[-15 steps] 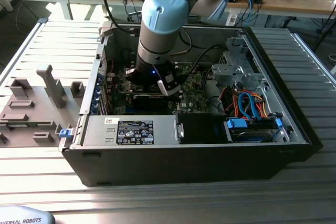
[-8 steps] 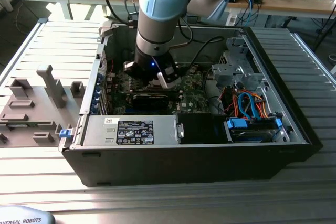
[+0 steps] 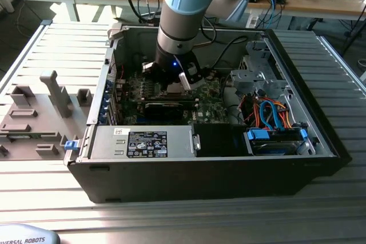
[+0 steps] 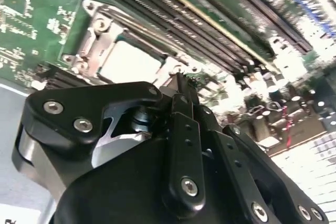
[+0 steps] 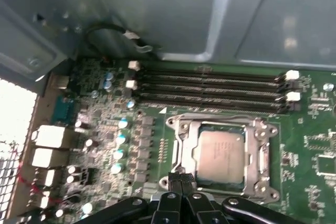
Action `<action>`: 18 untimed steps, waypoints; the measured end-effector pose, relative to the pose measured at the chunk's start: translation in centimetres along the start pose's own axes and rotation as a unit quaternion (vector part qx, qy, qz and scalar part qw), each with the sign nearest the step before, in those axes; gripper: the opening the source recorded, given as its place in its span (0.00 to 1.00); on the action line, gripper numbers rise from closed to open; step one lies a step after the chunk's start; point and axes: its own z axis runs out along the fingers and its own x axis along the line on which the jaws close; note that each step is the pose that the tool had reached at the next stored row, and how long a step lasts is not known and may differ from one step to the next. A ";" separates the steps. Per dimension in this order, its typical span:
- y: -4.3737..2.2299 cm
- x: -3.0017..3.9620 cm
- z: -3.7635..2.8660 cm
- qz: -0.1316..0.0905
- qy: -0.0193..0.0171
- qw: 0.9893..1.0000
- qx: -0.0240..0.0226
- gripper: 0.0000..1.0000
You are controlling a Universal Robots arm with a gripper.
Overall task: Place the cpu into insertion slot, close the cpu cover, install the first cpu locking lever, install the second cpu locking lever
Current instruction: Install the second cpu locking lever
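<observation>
The cpu (image 5: 220,153) lies flat in the insertion slot (image 5: 195,155), its silver-grey top facing up; it also appears in the second wrist view (image 4: 128,61). The silvery cpu cover (image 5: 181,129) is down around it, with the chip showing through its square window, and its frame (image 4: 100,30) is bright metal. My gripper (image 5: 181,179) is shut, its black fingertips pressed together just beside the socket's edge, close to the cover frame. Nothing is visible between the fingers. In the exterior view the gripper (image 3: 174,87) reaches down into the open computer case above the motherboard.
Long memory slots (image 5: 210,90) run beside the socket. A black oblong card (image 3: 166,108) lies just in front of the gripper. Orange and blue cables (image 3: 274,115) fill the case's right in the exterior view. Grey fixtures (image 3: 54,92) stand on the slatted table at the left.
</observation>
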 end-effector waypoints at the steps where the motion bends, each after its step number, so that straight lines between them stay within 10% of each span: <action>1: 0.30 -0.48 0.03 0.001 0.002 1.000 0.001 0.11; 8: 1.99 -3.48 0.24 0.005 0.017 1.000 0.006 0.11; 10: 2.46 -3.69 0.34 0.007 0.018 1.000 0.024 0.11; 13: 3.81 -3.84 0.68 0.015 0.022 0.997 0.079 0.11; 17: 4.78 -3.95 0.91 0.020 0.025 0.993 0.116 0.11; 18: 5.29 -4.01 1.04 0.022 0.026 0.991 0.132 0.11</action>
